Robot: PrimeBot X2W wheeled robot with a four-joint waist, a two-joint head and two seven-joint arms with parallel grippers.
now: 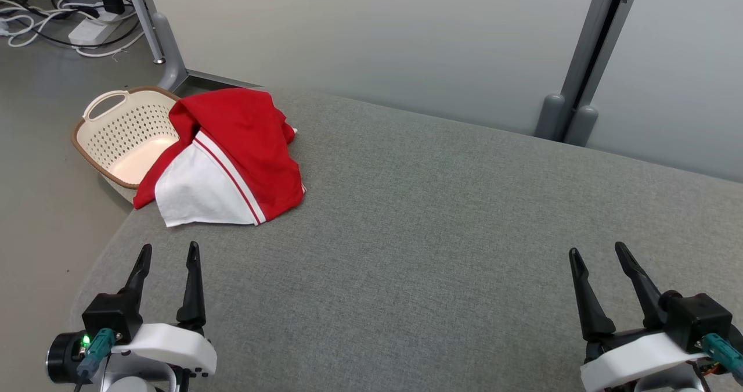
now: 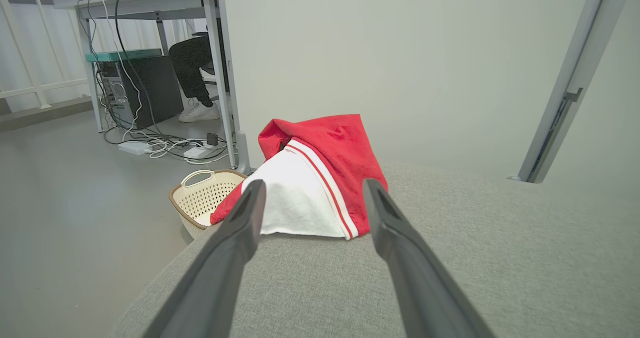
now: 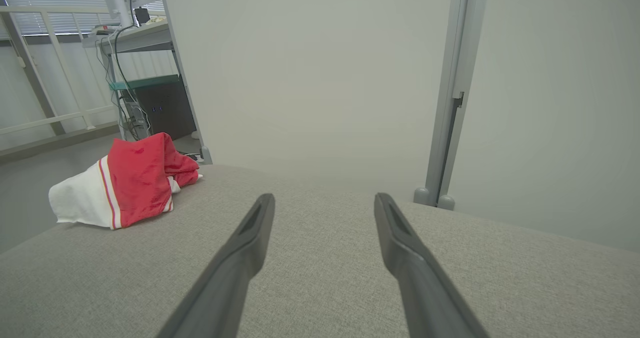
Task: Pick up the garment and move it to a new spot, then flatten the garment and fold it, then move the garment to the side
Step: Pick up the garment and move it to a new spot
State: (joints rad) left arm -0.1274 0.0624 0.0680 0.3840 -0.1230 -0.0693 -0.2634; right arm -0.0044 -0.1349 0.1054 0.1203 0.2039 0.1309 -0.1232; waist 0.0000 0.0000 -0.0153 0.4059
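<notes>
The garment (image 1: 229, 157) is a crumpled red and white piece with thin stripes, heaped at the far left corner of the grey padded surface (image 1: 441, 223). In the left wrist view the garment (image 2: 315, 178) lies straight ahead between my fingers, a short way off. My left gripper (image 1: 168, 252) hovers open near the front left, just short of the heap. At the front right my right gripper (image 1: 598, 252) stands open over bare cloth, far from the garment (image 3: 125, 188), with nothing between its fingers.
A cream perforated basket (image 1: 125, 136) sits on the floor just beyond the surface's left corner, partly under the garment. Pale partition panels with grey posts (image 1: 580, 61) close the far side. Cables and a power strip (image 1: 87, 29) lie on the floor. A seated person's leg (image 2: 192, 72) shows under a desk.
</notes>
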